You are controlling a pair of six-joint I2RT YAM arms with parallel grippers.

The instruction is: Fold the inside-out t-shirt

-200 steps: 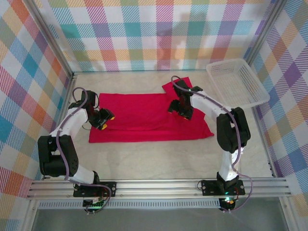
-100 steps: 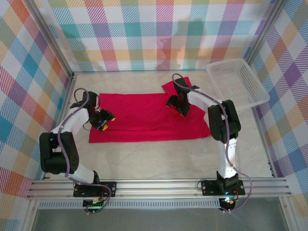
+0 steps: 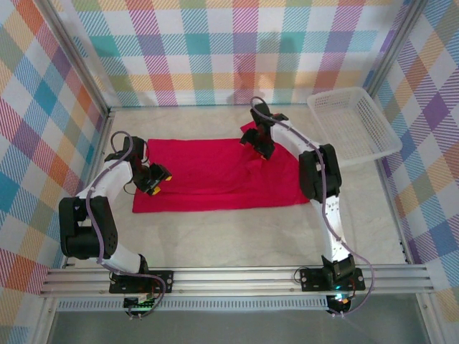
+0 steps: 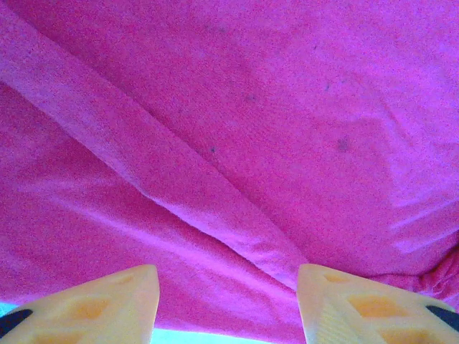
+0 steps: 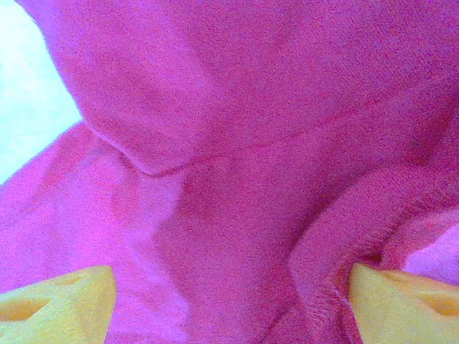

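Plain crimson-red cloth t-shirt (image 3: 215,175), spread as a wide band across the pale table (image 3: 237,236). My left gripper (image 3: 153,180) sits at the band's 9 o'clock edge, jaws parted about halfway and pinching nothing. A folded ridge of cloth runs from 10 o'clock down into the gap between my yellow fingertips (image 4: 107,301), probably the edge I mean to take. My right gripper (image 3: 261,145) hangs over the rumpled 1 o'clock corner, jaws wide and empty, a curved seam lying at 4 o'clock; likely placed to gather that loose flap.
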